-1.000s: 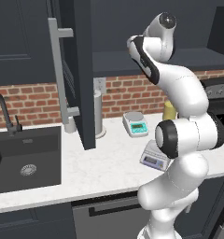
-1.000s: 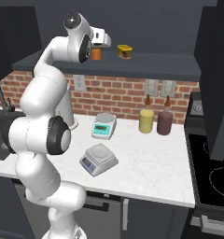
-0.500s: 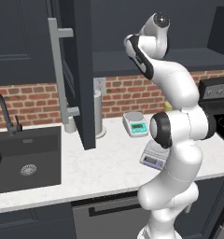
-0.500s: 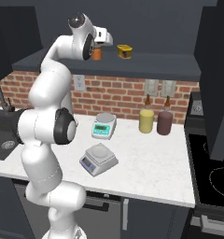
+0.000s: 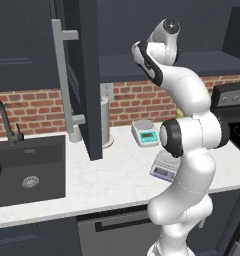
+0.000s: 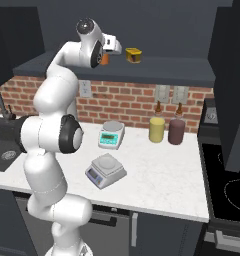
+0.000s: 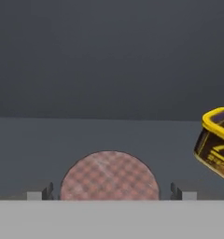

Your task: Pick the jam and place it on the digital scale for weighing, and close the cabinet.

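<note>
Our gripper (image 7: 109, 192) up at cabinet shelf (image 6: 157, 67), jaws spread wide, one fingertip (image 7: 49, 191) each side of jam (image 7: 109, 176), not pinching it. Jam (image 6: 105, 59) stands on shelf just beside yellow tin (image 6: 134, 54). Cabinet (image 5: 87, 75) door open, bar handle (image 5: 62, 80) facing us. Digital scale (image 6: 106, 170) sits on counter (image 6: 162, 185) below, platform bare; white scale (image 6: 112, 135) behind it, near two canisters (image 6: 157, 129).

White rounded arm segments (image 5: 187, 95), dark joint discs, small dark tool (image 6: 112, 44) tips
</note>
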{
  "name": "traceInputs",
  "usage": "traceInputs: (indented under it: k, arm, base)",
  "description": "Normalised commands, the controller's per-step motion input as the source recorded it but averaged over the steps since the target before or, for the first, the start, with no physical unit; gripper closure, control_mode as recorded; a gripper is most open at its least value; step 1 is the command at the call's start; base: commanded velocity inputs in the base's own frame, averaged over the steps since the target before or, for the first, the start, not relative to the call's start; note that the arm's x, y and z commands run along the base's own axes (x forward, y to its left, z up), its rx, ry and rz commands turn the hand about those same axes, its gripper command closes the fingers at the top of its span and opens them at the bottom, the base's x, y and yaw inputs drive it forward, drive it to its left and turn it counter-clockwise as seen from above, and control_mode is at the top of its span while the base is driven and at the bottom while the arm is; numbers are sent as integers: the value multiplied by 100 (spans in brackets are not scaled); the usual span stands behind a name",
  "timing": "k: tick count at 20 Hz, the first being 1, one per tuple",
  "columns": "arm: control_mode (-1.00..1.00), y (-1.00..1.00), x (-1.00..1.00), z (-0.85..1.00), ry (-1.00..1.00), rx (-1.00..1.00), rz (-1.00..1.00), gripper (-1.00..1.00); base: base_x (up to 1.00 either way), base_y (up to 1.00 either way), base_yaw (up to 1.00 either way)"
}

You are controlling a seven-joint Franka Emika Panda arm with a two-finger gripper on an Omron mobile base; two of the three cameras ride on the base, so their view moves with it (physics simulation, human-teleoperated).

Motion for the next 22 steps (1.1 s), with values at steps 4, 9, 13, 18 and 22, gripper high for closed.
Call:
traceInputs:
  k: [4, 9, 13, 18, 22]
  arm:
    - [-100, 0, 9, -28, -4, 2, 0, -100]
    - [-100, 0, 26, -7, -3, 0, 0, 100]
    - [-100, 0, 20, -7, 0, 0, 0, 100]
    - [-100, 0, -4, -10, -3, 1, 0, 100]
    - [-100, 0, -36, 0, -21, 5, 0, 100]
  base:
    - [0, 0, 0]
    - [0, 0, 0]
    - [0, 0, 0]
    - [0, 0, 0]
    - [0, 0, 0]
